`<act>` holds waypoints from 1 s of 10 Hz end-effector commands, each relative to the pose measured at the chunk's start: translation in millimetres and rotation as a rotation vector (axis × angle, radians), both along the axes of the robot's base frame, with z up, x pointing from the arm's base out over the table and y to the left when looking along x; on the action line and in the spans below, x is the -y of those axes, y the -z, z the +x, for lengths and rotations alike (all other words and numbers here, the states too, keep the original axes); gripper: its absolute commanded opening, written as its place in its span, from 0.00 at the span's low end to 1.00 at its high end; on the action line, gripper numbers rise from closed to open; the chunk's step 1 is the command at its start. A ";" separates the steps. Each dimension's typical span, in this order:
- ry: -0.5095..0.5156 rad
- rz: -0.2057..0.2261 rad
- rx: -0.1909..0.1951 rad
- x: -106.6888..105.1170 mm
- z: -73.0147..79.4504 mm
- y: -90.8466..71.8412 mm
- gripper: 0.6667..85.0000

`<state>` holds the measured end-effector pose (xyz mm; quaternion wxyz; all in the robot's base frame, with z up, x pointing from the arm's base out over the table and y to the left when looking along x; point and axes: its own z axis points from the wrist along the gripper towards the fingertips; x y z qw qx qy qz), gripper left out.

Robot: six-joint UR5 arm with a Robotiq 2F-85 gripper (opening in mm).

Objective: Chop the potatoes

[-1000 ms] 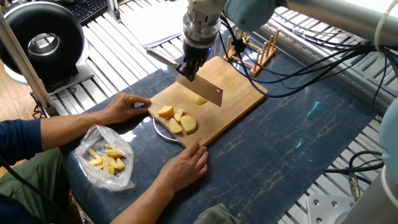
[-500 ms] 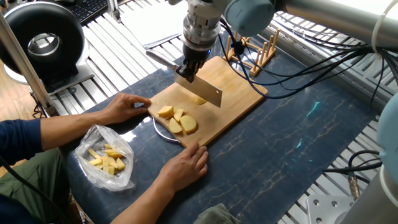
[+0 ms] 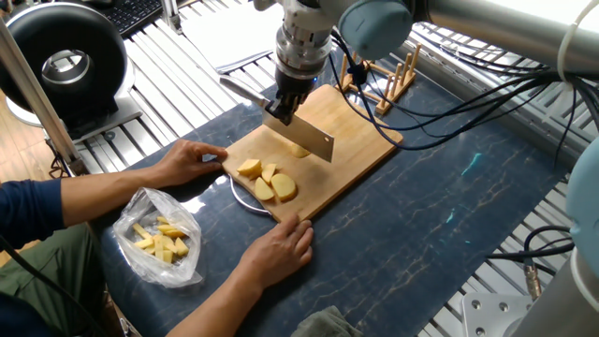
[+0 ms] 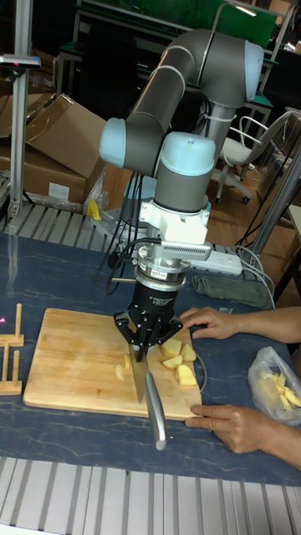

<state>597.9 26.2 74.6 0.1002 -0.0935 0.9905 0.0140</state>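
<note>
**Fixed view and tall fixed view: cleaver held over potato pieces on a cutting board**

Fixed view shows the robot's hand (image 3: 284, 105) closed on the top of a cleaver's blade, beside the handle, fingers pointing downward. The blade hangs low over the middle of a wooden cutting board (image 3: 360, 140), with its lower edge at a single pale potato piece (image 3: 299, 150); whether the edge touches that piece cannot be told. In the tall fixed view the same hand (image 4: 149, 343) grips the cleaver (image 4: 154, 401) from above, and the blade appears edge-on, reaching toward the near edge of the cutting board (image 4: 67, 351).

The potatoes (image 3: 267, 180) lie as a small cluster of rounded chunks and slices at the board's end nearest the person; in the tall fixed view this cluster (image 4: 178, 358) sits just beside the hand's fingers, on the right.

A person's two hands steady the board: one (image 3: 187, 161) at its far corner and one (image 3: 276, 251) at its near edge. A clear plastic bag (image 3: 161, 236) holding yellow pieces rests on the dark counter (image 3: 421, 234), apart from the board. A wooden rack (image 3: 384, 70) stands beyond the board's far end.
</note>
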 end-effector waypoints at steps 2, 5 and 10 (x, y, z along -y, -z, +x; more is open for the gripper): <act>0.010 0.018 0.014 -2.4 2.7 3.1 0.00; -0.001 0.016 0.034 3.5 -2.4 11.1 0.00; -0.032 -0.004 -0.051 11.9 -27.2 -29.2 0.00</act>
